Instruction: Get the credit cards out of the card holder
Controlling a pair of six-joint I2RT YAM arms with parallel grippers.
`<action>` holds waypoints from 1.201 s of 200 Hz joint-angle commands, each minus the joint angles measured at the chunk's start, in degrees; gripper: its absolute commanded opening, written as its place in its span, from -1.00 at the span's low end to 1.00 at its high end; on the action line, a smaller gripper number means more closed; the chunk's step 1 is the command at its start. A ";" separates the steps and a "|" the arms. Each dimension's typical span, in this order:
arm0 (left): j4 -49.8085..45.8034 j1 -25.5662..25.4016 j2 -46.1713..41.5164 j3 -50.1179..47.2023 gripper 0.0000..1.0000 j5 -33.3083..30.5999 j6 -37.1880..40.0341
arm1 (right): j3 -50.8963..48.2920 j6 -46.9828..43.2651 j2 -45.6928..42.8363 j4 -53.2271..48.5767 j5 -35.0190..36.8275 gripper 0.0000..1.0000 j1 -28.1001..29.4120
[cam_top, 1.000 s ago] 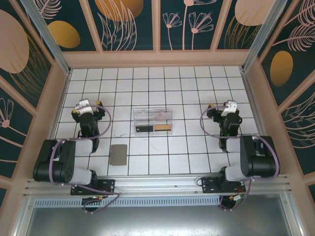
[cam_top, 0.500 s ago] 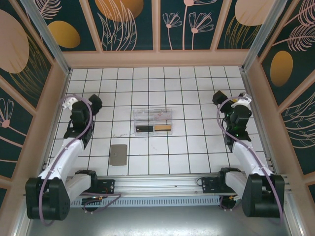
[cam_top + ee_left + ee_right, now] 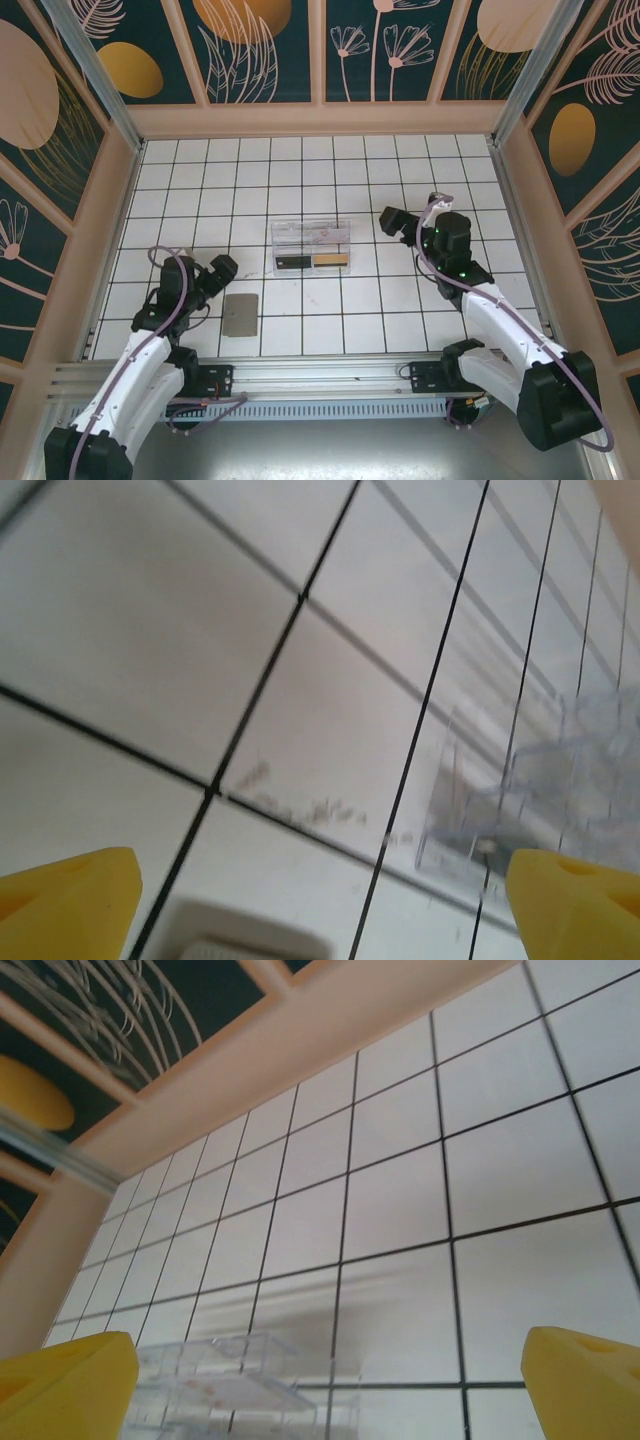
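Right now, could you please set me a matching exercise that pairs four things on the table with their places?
Things:
1. card holder
2. clear tray
3. left end effector
4. right end effector

Places:
A. open, right of the tray
B. lying flat toward the near edge of the table
C. centre of the table
D. open, left of the tray, close to the card holder

Pairs: 1-B, 2-C, 3-D, 4-A.

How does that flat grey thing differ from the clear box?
The grey card holder is opaque and flat; the clear tray is see-through, with walls and compartments. On the table, the card holder lies nearer the front edge, the tray in the middle. Both are rectangular.
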 commanded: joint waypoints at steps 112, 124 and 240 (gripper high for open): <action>-2.12 -14.14 5.94 -1.09 0.87 9.25 -7.19 | 4.78 -0.99 -2.97 -9.59 10.05 0.98 10.52; 2.06 -16.33 5.75 -1.78 0.87 9.95 -9.34 | 4.65 -1.10 -3.02 -9.77 10.30 0.98 10.69; 11.85 -34.05 22.50 8.80 0.94 -4.83 -12.47 | 2.85 0.02 -2.63 -11.04 5.75 0.77 15.72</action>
